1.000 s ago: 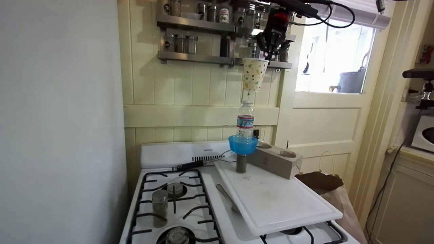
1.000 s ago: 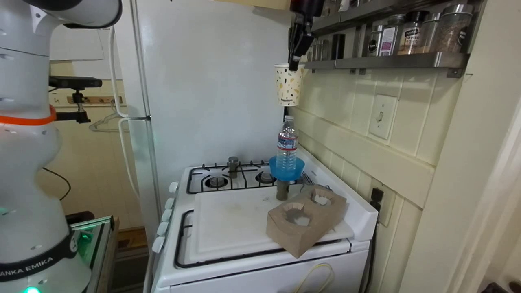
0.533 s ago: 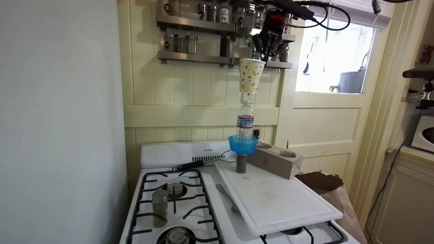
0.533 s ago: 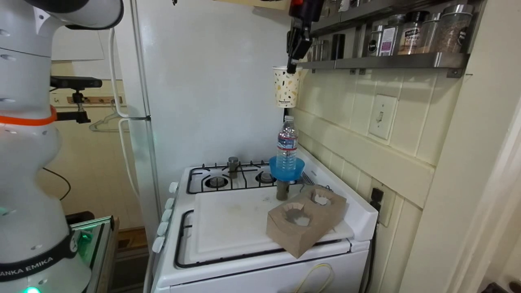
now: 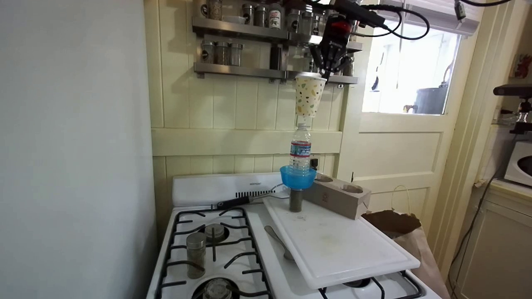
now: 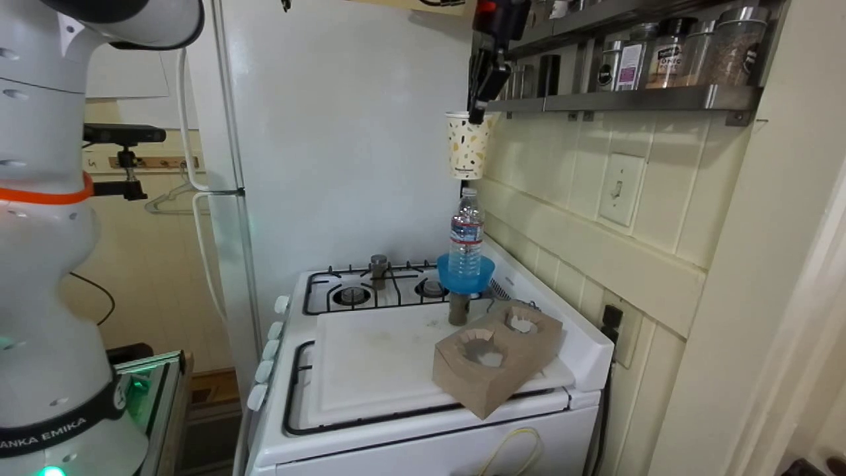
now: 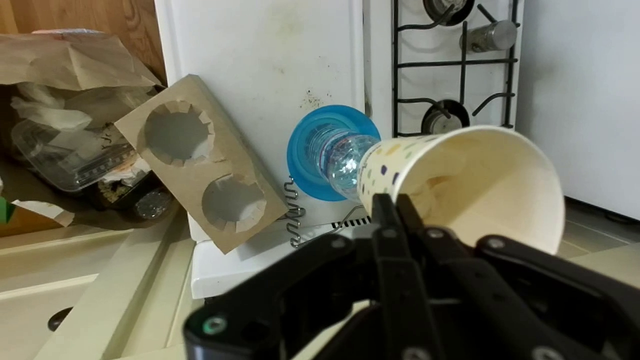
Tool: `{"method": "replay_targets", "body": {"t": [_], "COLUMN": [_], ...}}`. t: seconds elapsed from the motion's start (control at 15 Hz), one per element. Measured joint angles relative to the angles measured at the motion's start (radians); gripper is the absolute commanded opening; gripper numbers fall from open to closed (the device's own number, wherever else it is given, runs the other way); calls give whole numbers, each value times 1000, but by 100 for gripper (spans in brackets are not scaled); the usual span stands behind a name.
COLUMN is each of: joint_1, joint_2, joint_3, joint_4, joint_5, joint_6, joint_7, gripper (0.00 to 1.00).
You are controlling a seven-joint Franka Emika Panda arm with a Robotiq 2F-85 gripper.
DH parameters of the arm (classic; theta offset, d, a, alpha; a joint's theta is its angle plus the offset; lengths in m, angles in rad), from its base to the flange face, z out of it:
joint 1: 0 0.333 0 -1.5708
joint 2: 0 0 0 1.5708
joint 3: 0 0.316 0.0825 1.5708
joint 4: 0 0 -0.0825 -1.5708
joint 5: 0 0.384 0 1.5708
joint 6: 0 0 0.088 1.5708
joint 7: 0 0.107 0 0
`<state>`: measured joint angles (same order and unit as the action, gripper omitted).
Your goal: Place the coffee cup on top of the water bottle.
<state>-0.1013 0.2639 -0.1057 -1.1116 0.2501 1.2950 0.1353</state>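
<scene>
The cream-white speckled coffee cup [image 5: 309, 97] hangs upright with its mouth up, just above the water bottle [image 5: 300, 148]. A small gap shows between cup base and bottle cap in both exterior views. My gripper [image 6: 476, 118] is shut on the rim of the cup [image 6: 467, 149], one finger inside and one outside. In the wrist view the gripper [image 7: 393, 199] pinches the wall of the cup [image 7: 485, 185], which hides the bottle's cap; the bottle's shoulder [image 7: 345, 160] shows beside it. The bottle stands upright in a blue bowl [image 5: 297, 178], which rests on a small jar [image 5: 296, 201].
The jar stands on a white cutting board [image 5: 336, 245] laid over the stove. A cardboard carrier [image 6: 496, 357] with two holes lies beside the stack. Steel shelves [image 5: 241, 70] with spice jars hang on the wall close to the gripper. A paper bag [image 7: 75, 60] stands beside the stove.
My gripper and the cup have come down a little, so the gap above the bottle is smaller. The cup also shifted slightly sideways and partly back. The bottle, bowl and jar have not moved.
</scene>
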Motion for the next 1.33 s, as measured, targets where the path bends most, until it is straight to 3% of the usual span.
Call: {"method": "replay_targets", "body": {"t": [1.33], "joint_1": [2], "joint_2": [21], "joint_3": [-5], "joint_4": [0], "joint_5": [-8], "joint_6": [0], "joint_7": [6], "gripper": [1]}}
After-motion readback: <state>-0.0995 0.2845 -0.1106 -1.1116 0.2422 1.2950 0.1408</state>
